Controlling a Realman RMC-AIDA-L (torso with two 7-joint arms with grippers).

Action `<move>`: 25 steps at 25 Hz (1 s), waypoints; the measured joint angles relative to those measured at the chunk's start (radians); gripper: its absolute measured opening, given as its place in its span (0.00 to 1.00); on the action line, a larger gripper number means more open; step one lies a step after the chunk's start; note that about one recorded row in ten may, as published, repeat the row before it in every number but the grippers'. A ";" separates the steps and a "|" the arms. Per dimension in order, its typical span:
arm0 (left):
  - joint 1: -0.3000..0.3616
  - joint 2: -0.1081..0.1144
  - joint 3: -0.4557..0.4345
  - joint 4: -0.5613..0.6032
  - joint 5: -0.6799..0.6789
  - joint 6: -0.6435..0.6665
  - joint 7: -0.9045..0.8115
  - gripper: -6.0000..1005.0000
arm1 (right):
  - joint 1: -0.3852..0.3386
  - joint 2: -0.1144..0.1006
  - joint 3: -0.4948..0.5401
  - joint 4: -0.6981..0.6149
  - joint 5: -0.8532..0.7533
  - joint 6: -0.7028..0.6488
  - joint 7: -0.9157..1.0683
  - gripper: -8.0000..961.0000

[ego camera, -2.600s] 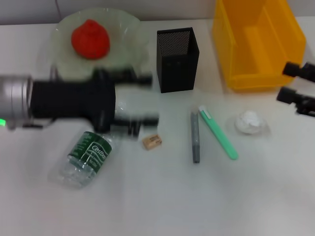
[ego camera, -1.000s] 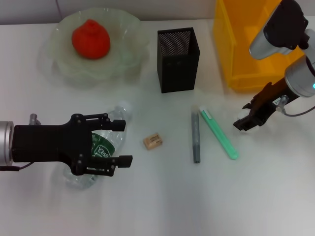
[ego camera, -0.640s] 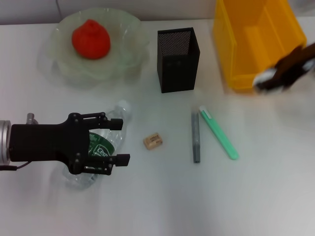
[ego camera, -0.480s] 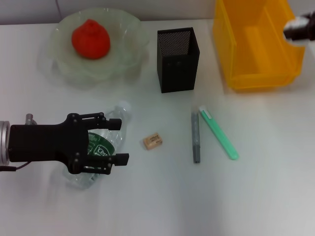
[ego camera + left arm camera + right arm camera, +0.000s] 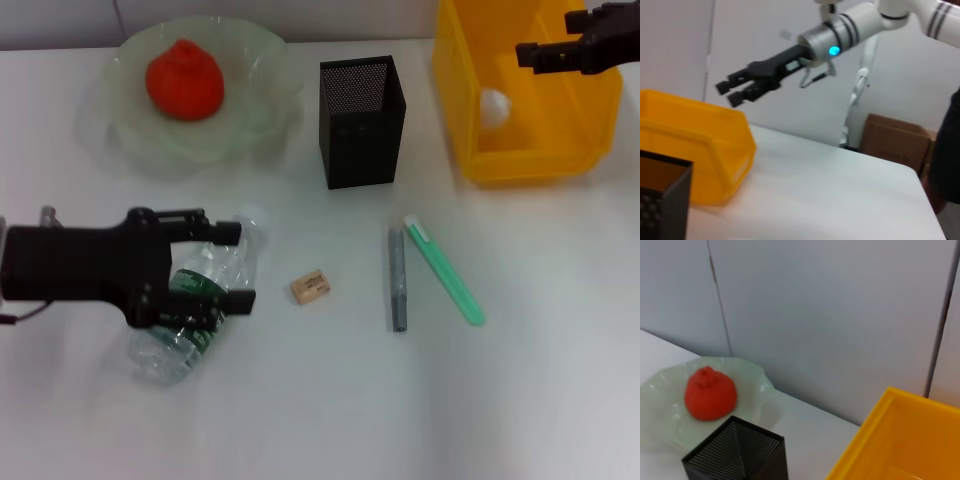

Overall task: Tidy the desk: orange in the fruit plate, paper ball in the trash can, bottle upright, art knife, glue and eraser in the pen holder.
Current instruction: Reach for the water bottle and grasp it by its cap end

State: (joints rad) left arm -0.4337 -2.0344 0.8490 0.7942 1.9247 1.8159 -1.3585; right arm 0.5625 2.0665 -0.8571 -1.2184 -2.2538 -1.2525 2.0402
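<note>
The orange (image 5: pixel 185 78) (image 5: pixel 710 392) lies in the fruit plate (image 5: pixel 268 112) (image 5: pixel 756 376) at the back left. The paper ball (image 5: pixel 493 107) rests inside the yellow trash can (image 5: pixel 545 160) (image 5: pixel 700 150). My right gripper (image 5: pixel 545 36) (image 5: pixel 727 95) hovers open over the can's far side, holding nothing. The bottle (image 5: pixel 165 345) lies on its side on the desk (image 5: pixel 330 400), with my left gripper (image 5: pixel 240 266) shut around its upper half. The beige eraser (image 5: pixel 309 287), a grey stick (image 5: pixel 398 280) and the green art knife (image 5: pixel 445 272) lie in front of the pen holder (image 5: pixel 360 122) (image 5: pixel 735 452).
In the left wrist view the pen holder (image 5: pixel 660 200) stands just beside the trash can. A brown cardboard box (image 5: pixel 895 145) sits beyond the desk's far edge. Open tabletop stretches along the front and right of the desk.
My right gripper rose from the desk with the paper ball, moved over the trash can and let it drop in. My left gripper came down onto the bottle and closed; the bottle shifted slightly.
</note>
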 joint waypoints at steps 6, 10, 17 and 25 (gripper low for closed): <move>-0.004 -0.008 0.009 0.201 0.001 -0.014 -0.296 0.83 | -0.085 -0.008 0.082 0.039 0.245 -0.171 -0.166 0.84; -0.013 -0.016 0.019 0.265 0.019 -0.027 -0.411 0.83 | -0.149 -0.041 0.133 0.184 0.418 -0.389 -0.390 0.88; -0.084 -0.036 0.311 0.561 0.298 -0.179 -0.999 0.83 | -0.171 -0.121 0.130 0.511 0.374 -0.623 -0.781 0.87; -0.223 -0.045 0.472 0.454 0.545 -0.357 -1.295 0.83 | -0.168 -0.081 0.132 0.568 0.274 -0.626 -0.876 0.87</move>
State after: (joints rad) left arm -0.6563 -2.0794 1.3214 1.2484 2.4700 1.4592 -2.6539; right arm 0.3944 1.9851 -0.7256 -0.6499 -1.9800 -1.8786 1.1638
